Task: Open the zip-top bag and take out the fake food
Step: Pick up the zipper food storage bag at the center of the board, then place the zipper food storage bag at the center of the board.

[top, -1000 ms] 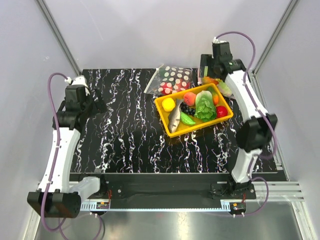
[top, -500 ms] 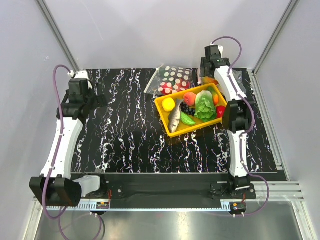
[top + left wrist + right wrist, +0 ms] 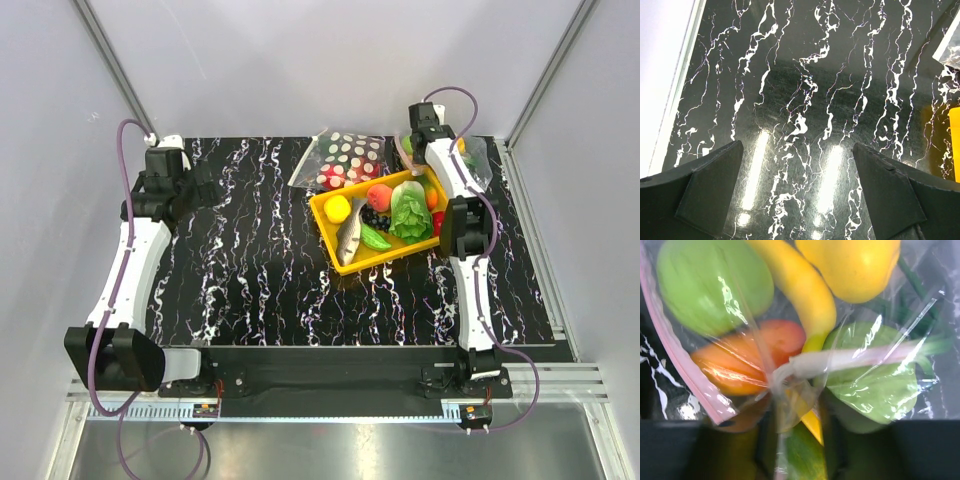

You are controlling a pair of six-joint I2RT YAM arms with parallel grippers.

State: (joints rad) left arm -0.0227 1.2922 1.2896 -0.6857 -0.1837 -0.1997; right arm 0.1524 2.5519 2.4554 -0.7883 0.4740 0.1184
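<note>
The zip-top bag (image 3: 472, 158) lies at the far right of the table, behind the yellow tray. Its crinkly plastic (image 3: 790, 371) fills the right wrist view, with the pink zip strip (image 3: 670, 352) running down the left side. Inside it sits the fake food: a green fruit (image 3: 710, 285), a banana (image 3: 802, 292), a yellow pepper (image 3: 852, 262), an orange-red piece (image 3: 747, 352) and a green leaf (image 3: 875, 387). My right gripper (image 3: 413, 148) (image 3: 792, 440) presses down on the bag with a bunched fold of plastic pinched between its jaws. My left gripper (image 3: 198, 186) (image 3: 797, 150) hangs open over bare table at the far left.
A yellow tray (image 3: 400, 256) holding more toy fruit, vegetables and a fish stands right in front of the bag. A bag with large polka dots (image 3: 345, 160) lies behind the tray's left end. The cage walls and frame posts stand close to the right arm.
The right arm has stretched further back and lowered onto the bag, and its jaws have narrowed onto the plastic. The left arm has swung a little back and stays open.
</note>
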